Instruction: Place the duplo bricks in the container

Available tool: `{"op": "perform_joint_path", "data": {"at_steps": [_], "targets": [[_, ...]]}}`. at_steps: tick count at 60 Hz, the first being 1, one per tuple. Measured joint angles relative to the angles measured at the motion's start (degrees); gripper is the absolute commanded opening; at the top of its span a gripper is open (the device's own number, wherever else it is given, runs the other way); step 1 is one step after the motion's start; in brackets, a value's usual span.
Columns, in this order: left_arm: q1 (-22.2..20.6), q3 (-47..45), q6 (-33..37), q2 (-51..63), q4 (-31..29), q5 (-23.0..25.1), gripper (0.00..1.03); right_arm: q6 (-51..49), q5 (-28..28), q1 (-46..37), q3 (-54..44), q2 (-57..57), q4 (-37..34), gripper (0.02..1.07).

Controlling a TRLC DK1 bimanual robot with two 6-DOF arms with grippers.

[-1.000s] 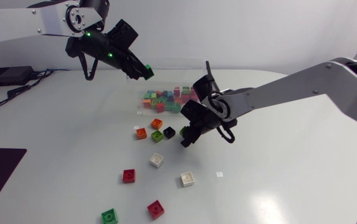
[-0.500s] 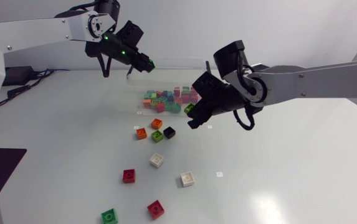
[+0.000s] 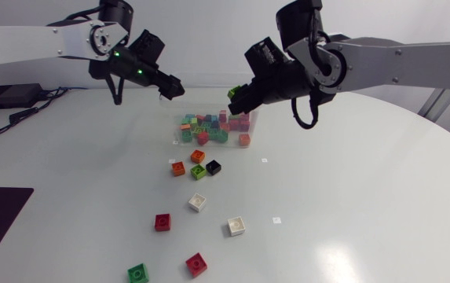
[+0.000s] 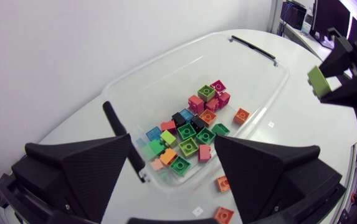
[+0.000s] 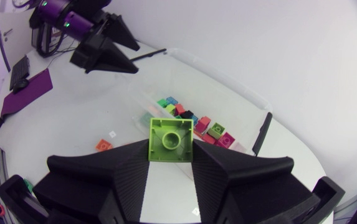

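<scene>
A clear plastic container [image 3: 250,119] at the table's back holds several coloured duplo bricks [image 3: 207,127]. My left gripper [image 3: 170,85] hangs open and empty above the container's left rim; in the left wrist view its fingers [image 4: 88,165] stand wide over the container [image 4: 166,59]. My right gripper [image 3: 240,93] is shut on a lime green brick [image 3: 233,93], held high by the container's front right corner. The right wrist view shows that lime brick [image 5: 171,140] clamped between the fingers, hollow underside facing the camera, with the container [image 5: 228,78] below.
Loose bricks lie in front of the container: two orange [image 3: 177,167], a lime [image 3: 199,171], a black [image 3: 214,167], two white [image 3: 197,202], two red [image 3: 162,222], a green [image 3: 137,273]. A black box with cables [image 3: 5,96] sits at the back left.
My left gripper has opened and the green brick it carried is gone from its fingers. My right arm has lifted the lime brick from table level to high up near the container's front side.
</scene>
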Motion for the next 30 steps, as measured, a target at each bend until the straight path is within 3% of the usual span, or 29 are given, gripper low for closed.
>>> {"op": "perform_joint_path", "data": {"at_steps": [17,30], "targets": [[2.08,-15.34,6.71,-13.4,2.01,2.49,0.98,3.82,1.6,-0.31,8.52,7.34,0.22,0.28],[2.08,-22.18,11.98,-14.82,1.95,3.26,0.98,5.88,3.19,-0.24,13.77,11.89,-0.02,0.28]]}}
